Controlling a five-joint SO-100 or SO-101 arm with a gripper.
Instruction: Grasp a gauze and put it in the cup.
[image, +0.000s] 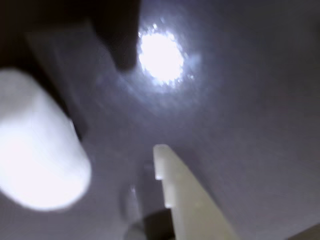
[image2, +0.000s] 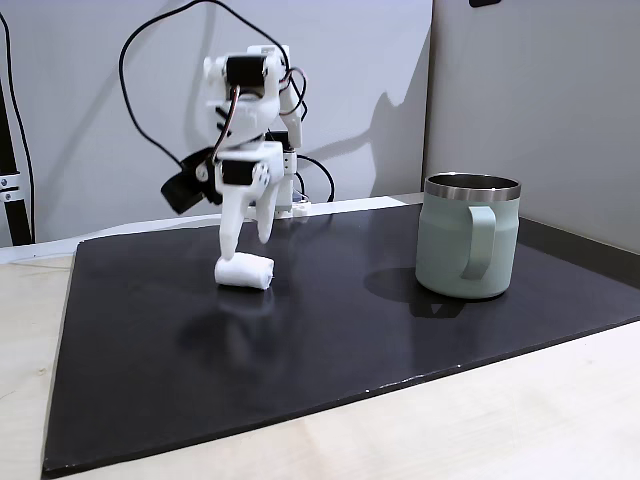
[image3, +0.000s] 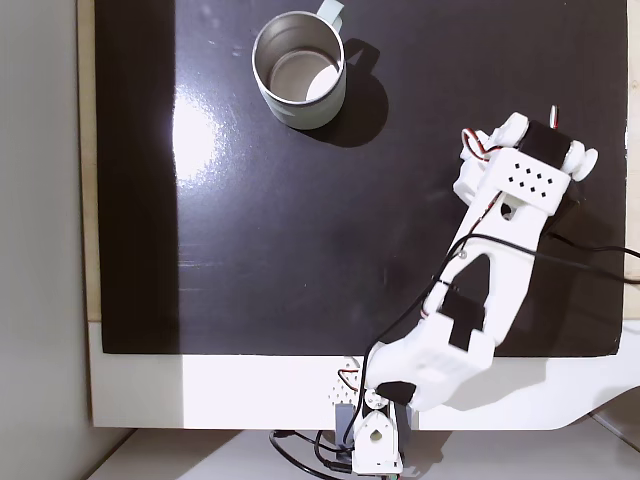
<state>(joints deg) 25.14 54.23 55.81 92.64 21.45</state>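
The hand (image2: 244, 248) hangs released, fingers apart just above the gauze roll (image2: 244, 272) on the black mat (image2: 300, 340); the sage-green cup (image2: 468, 236) stands well apart.

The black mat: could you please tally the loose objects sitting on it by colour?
White: 1, the gauze roll
Sage-green: 1, the metal mug
Total: 2, both on the black mat

White plastic arm (image3: 500, 270), black servo blocks set in the joints, black cables looping off it, a dotted plate near the pincer (image2: 246, 238).
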